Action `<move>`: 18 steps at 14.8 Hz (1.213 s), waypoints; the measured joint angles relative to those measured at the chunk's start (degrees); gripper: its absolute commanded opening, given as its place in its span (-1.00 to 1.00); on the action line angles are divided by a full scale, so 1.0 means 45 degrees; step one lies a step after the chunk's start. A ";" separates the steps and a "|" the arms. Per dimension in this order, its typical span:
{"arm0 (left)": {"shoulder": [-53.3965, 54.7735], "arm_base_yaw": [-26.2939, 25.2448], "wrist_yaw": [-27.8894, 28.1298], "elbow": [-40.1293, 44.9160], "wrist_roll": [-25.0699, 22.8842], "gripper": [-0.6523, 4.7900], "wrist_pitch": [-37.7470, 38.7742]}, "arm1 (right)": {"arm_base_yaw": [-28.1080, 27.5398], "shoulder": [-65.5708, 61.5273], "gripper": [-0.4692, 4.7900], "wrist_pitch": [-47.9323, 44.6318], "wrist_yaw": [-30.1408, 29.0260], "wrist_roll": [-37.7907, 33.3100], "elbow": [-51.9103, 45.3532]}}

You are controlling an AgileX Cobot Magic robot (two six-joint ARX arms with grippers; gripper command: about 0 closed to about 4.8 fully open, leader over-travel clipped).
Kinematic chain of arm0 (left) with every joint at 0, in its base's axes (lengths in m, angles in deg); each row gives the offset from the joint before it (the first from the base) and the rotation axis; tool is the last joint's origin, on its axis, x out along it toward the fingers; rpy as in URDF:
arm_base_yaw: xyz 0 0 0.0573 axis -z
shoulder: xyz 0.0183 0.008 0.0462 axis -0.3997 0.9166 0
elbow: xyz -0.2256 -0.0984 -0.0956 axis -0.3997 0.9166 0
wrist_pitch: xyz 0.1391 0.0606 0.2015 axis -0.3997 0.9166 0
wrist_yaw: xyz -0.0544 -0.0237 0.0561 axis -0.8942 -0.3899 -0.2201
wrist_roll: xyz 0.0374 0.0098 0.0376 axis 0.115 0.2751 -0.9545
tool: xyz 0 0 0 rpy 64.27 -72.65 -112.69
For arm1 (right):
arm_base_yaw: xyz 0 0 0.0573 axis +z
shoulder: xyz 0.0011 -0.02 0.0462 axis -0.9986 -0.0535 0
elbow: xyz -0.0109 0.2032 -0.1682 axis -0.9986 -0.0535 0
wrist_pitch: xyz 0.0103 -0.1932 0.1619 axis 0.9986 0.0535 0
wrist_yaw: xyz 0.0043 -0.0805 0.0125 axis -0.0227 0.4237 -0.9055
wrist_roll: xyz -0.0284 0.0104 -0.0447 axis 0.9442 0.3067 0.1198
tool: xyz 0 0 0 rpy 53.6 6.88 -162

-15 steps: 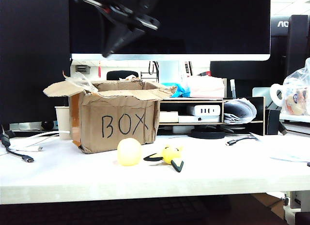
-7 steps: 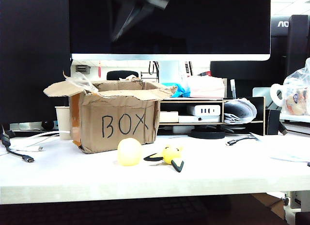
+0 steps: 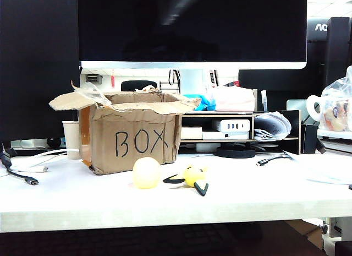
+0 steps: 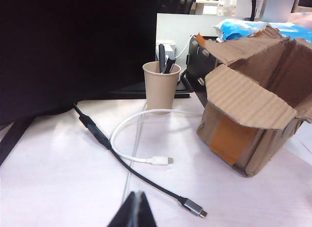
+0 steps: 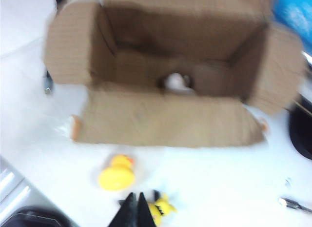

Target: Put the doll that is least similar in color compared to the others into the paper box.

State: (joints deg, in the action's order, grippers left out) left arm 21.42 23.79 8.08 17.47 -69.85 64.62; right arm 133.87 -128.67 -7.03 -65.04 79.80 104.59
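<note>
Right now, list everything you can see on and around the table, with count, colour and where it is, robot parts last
paper box: one, brown, "BOX" on its front, table left of centre, flaps open
doll: one, whitish, inside the paper box
toy duck: one, yellow, on the table just in front of the box
toy: one, bright yellow with black tips, right of the duck
paper cup: one, tan, holding dark pens, behind the box's left side
cables: three, two white and one black, on the table left of the box
monitor: one, black screen, behind the box
left gripper: one, black, shut, low over the table near the cables
right gripper: one, black, shut, high above the yellow toys
</note>
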 measured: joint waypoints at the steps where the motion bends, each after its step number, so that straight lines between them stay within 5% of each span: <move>1: 0.0000 0.0000 0.0000 0.0000 0.0000 -0.78 0.0000 | -0.0136 0.1112 -0.84 -0.0607 0.0102 -0.0277 -0.1632; 11: 0.0000 0.0000 -0.0005 0.0000 0.0000 -0.78 0.0000 | -0.0248 1.4003 -0.84 -0.2424 0.3036 -0.2594 -1.1793; 18: 0.0000 0.0010 -0.0010 -0.0005 0.0000 -0.78 -0.0015 | -0.0228 1.9730 -0.81 -0.2433 0.3395 -0.1773 -1.3245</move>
State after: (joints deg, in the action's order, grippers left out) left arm 21.42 23.84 8.04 17.45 -69.85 64.55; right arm 132.84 -39.89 -17.98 -49.76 71.82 44.99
